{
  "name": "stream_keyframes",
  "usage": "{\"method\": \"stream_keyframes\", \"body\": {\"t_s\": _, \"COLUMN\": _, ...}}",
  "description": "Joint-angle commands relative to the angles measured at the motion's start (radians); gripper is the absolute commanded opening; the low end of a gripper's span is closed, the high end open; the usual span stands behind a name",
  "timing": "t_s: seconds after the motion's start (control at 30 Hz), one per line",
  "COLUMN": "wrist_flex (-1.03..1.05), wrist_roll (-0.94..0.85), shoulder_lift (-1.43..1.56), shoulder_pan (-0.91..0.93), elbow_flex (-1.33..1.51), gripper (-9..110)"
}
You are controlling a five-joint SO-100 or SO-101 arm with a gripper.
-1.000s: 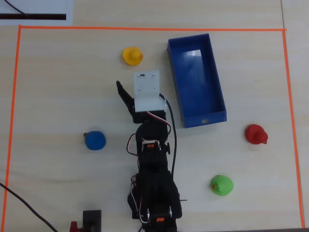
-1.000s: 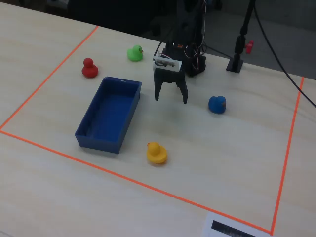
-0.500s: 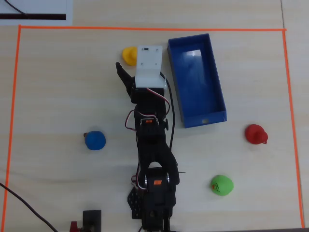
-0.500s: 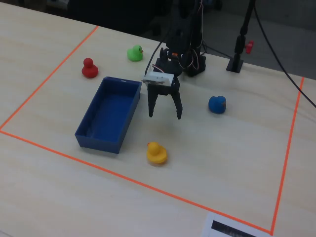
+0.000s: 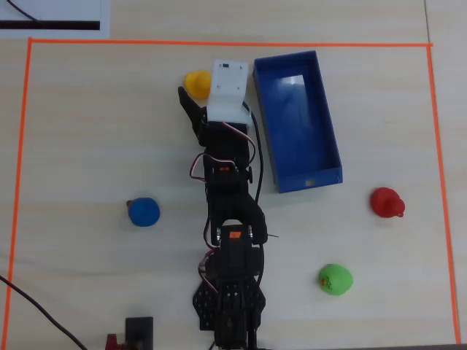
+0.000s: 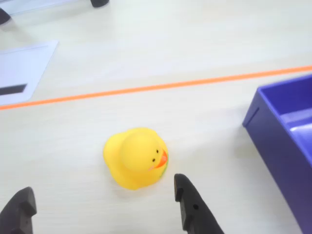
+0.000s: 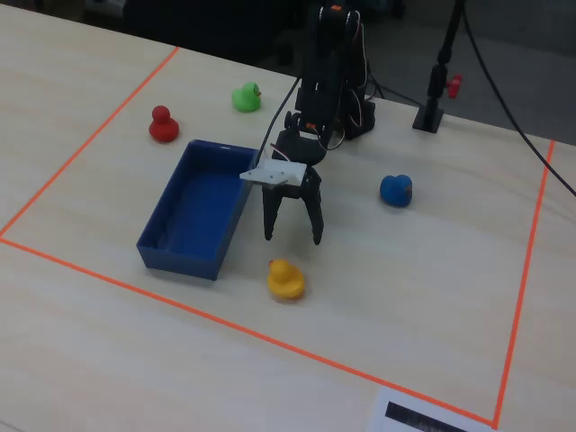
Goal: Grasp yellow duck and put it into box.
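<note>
The yellow duck stands upright on the table with its orange beak turned toward the blue box. My gripper is open, and its two black fingers sit just short of the duck, one on each side. In the fixed view the gripper hangs just above and behind the duck, apart from it. The box lies empty to the left there. From overhead, the white wrist mount covers part of the duck, and the box lies right beside it.
A red duck, a green duck and a blue duck stand apart on the table. Orange tape frames the work area. A white sheet lies beyond the tape, and a black stand rises behind the arm.
The arm has stretched out toward the yellow duck and lowered. The gripper stayed open and is now just short of the duck. Nothing else moved.
</note>
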Motion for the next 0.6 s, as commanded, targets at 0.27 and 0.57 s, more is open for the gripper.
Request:
{"method": "stream_keyframes", "body": {"t_s": 0.27, "wrist_flex": -0.026, "wrist_roll": 0.029, "shoulder_lift": -0.107, "shoulder_pan": -0.035, "elbow_flex": -0.133, "gripper": 37}}
{"method": "stream_keyframes", "body": {"t_s": 0.57, "wrist_flex": -0.018, "wrist_roll": 0.032, "shoulder_lift": -0.206, "shoulder_pan": -0.04, "elbow_flex": -0.238, "gripper": 37}}
